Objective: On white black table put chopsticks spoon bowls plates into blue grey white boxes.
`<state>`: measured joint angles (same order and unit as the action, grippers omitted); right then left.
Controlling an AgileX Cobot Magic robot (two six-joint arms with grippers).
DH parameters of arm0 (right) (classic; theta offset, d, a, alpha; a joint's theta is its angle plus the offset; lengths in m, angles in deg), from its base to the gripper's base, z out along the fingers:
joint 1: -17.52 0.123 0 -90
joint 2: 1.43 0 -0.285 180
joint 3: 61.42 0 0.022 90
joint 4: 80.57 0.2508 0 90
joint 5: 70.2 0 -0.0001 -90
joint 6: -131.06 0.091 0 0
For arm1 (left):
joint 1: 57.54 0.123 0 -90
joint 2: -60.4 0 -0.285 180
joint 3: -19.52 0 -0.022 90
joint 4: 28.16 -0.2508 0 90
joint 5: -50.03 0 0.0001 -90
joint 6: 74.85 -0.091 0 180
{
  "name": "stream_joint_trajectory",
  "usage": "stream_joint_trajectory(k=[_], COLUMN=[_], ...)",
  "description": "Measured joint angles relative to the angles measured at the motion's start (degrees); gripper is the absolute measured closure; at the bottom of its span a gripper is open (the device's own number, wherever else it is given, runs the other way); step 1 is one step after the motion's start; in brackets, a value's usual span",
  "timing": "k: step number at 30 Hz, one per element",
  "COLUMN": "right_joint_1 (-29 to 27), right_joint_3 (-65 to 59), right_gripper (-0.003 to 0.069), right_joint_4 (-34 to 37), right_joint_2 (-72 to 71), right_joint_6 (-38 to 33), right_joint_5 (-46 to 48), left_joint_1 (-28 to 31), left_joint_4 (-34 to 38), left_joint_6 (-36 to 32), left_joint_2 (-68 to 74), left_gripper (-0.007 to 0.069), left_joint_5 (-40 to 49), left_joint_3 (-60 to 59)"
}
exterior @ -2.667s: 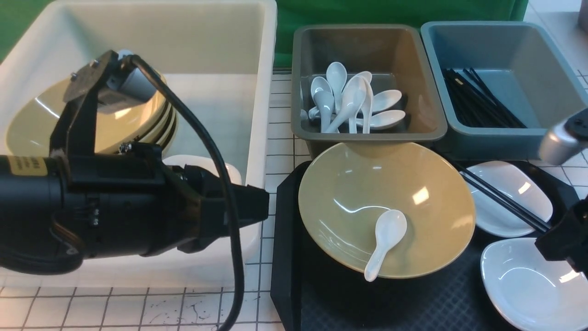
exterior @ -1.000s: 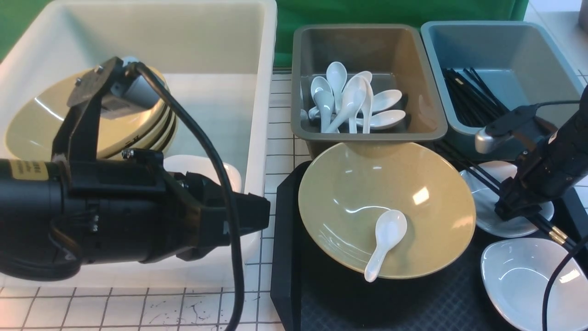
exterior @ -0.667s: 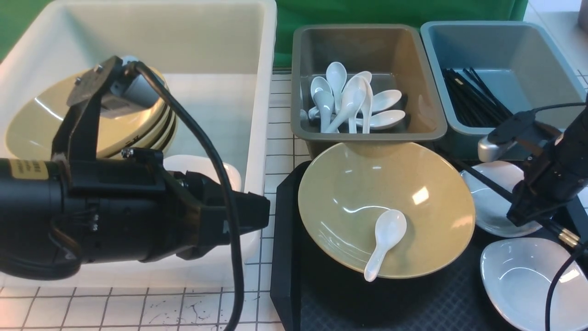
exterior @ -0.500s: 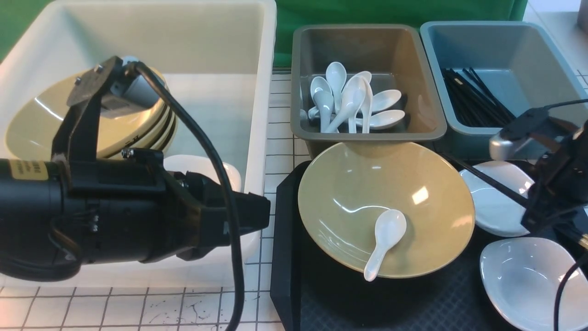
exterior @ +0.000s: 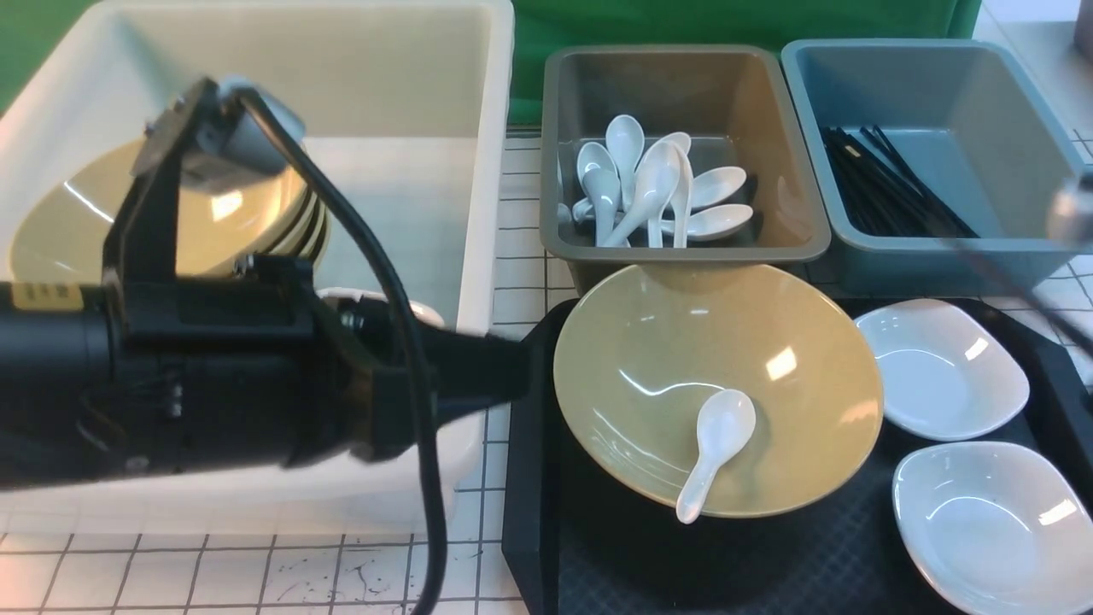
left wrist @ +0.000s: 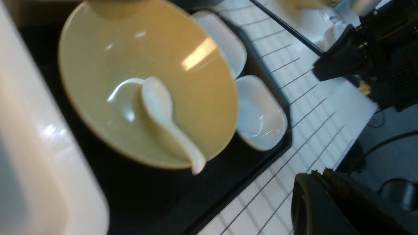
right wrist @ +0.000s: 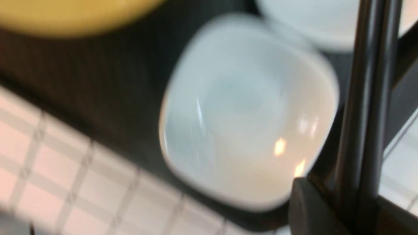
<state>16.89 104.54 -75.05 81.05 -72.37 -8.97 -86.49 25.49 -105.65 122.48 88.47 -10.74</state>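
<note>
Chopsticks clamped in right pincer, above white plate.

Robot lab, staged test bench. Evidence: green cloth backdrop hung behind plastic bins, far beyond left gripper. White tabletop ruled in black grid, showing just past gripper tip. Exposed black cable looped off arm behind gripper. Left wrist view: past table edge, black equipment, loose cables on dark floor.
</note>
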Motion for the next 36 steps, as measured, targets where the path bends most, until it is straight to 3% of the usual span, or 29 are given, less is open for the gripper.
stream_joint_trajectory(k=[8,12,18,24,32,36], right_joint_1=[0.00,0.00,0.00,0.00,0.00,0.00], right_joint_3=[18.85,30.81,44.85,49.52,51.38,51.57], right_gripper=[0.0559,0.0559,0.0559,0.0535,0.0241,0.0201], right_joint_4=[6.44,7.66,7.79,6.41,1.07,0.24], right_joint_2=[17.30,28.51,44.18,53.74,52.63,47.07], right_joint_6=[6.15,7.71,11.71,13.20,14.43,13.44], right_joint_5=[-16.23,-20.73,-27.05,-27.71,-19.83,-11.32], left_joint_1=[0.00,0.00,0.00,0.00,0.00,0.00], left_joint_4=[27.47,36.15,40.29,39.42,32.50,26.74], left_joint_6=[-34.11,-43.66,-46.04,-46.03,-40.69,-35.85], left_joint_2=[-0.99,-1.93,-2.07,-2.07,-2.07,-2.07], left_gripper=[0.0625,0.0625,0.0625,0.0625,0.0625,0.0625], left_joint_5=[-9.99,-15.00,-20.07,-20.75,-21.12,-18.76], left_joint_3=[0.00,0.00,0.00,0.00,-0.17,-0.17])
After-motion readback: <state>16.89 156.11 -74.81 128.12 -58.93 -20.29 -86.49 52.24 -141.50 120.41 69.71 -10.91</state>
